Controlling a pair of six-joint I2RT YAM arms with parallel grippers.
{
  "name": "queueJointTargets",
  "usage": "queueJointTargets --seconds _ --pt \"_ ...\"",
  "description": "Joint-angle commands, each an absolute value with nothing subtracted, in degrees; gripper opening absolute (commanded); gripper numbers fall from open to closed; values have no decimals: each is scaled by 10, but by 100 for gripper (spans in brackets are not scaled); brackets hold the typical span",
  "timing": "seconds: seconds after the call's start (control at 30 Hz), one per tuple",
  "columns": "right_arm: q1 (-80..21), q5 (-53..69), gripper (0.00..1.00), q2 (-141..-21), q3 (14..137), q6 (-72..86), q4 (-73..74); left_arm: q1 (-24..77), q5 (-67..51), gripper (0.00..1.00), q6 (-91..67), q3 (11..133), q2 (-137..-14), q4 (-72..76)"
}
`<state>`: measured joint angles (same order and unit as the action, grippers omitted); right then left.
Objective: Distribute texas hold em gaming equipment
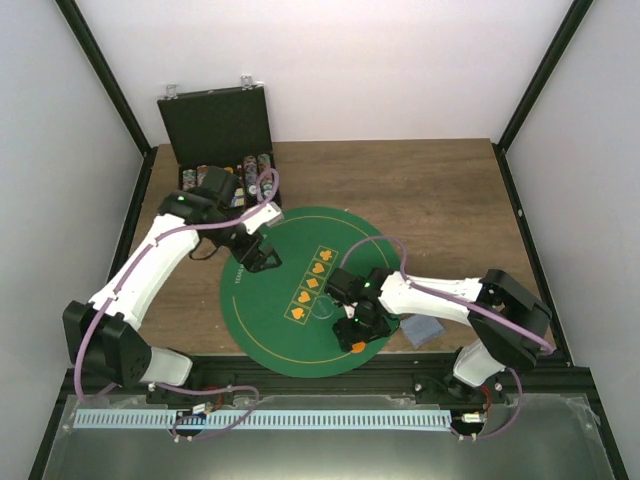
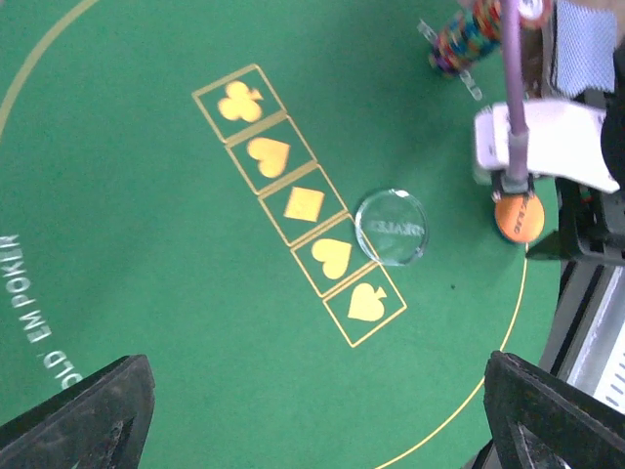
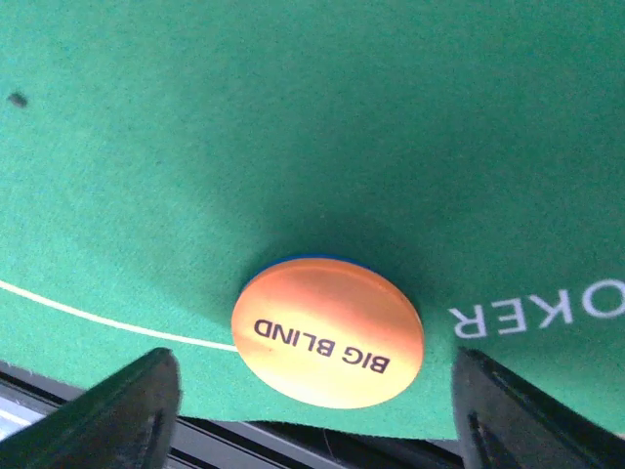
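An orange disc marked BIG BLIND (image 3: 327, 332) lies flat on the green mat's near edge, with a blue rim showing under its far side. My right gripper (image 3: 322, 420) is open, one finger on each side of the disc with a gap to both. From above, that gripper (image 1: 358, 335) hangs over the orange disc (image 1: 357, 347). A clear disc (image 2: 391, 227) rests on the mat beside the row of printed suit boxes. My left gripper (image 2: 322, 420) is open over bare felt with nothing in it, at the mat's upper left (image 1: 262, 258). A grey-blue cloth lies off the mat, right of it.
The round green mat (image 1: 290, 230) covers the middle of the wooden table. A black hinged case (image 1: 222, 125) stands open at the back left with rows of chips (image 1: 235, 178) in it. A black rail (image 1: 330, 365) runs along the near edge, just below the mat.
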<state>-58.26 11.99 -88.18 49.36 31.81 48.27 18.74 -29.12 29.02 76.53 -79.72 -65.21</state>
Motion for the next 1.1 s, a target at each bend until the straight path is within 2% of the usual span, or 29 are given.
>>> queueJointTargets --seconds 0.0,0.1,0.33,0.5,0.63,0.83,1.07 --pt "-585 100 81 -883 507 322 498 243 -259 94 310 741 -811 -623" --pt "-585 91 86 -869 527 321 526 283 -248 96 320 721 -818 -608" --pt "-584 102 88 -785 621 314 596 356 -227 97 336 682 -854 -544" --pt "-565 123 89 -730 670 307 629 386 -222 88 349 654 -877 -495" --pt "-513 115 89 -686 703 284 638 404 -232 87 349 639 -892 -458" --pt "-422 55 90 -666 745 236 679 466 -200 93 362 596 -915 -375" --pt "-388 7 92 -656 755 216 691 498 -125 96 363 592 -974 -323"
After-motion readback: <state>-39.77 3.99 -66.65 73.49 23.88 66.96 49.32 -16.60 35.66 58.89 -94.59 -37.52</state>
